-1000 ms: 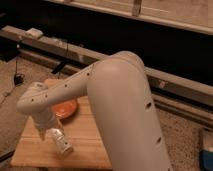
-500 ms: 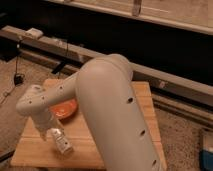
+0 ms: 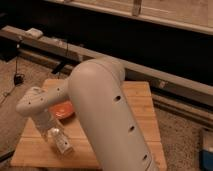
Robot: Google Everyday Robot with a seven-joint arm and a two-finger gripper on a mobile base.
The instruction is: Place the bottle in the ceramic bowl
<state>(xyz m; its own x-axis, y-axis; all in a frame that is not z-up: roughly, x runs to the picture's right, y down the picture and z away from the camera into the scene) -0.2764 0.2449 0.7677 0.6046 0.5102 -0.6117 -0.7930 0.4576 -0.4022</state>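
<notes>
The bottle [image 3: 61, 142] is small and whitish and lies tilted over the front left part of the wooden table [image 3: 142, 102]. My gripper [image 3: 52, 133] is right at the bottle's upper end, below the rounded wrist [image 3: 36, 102]. I cannot tell whether the bottle is held or resting on the table. The ceramic bowl [image 3: 63, 109] is orange and sits just behind the gripper, partly hidden by my arm. My big white arm link [image 3: 107, 115] covers the middle of the table.
A long dark ledge [image 3: 165, 82] runs behind the table, with a small white object [image 3: 34, 33] on it at the left. Cables [image 3: 17, 75] lie on the floor at the left. A blue object [image 3: 207, 150] is at the right edge.
The big arm link has swung left and nearer, covering less of the table but more of the bowl. The gripper and the bottle stay in about the same place.
</notes>
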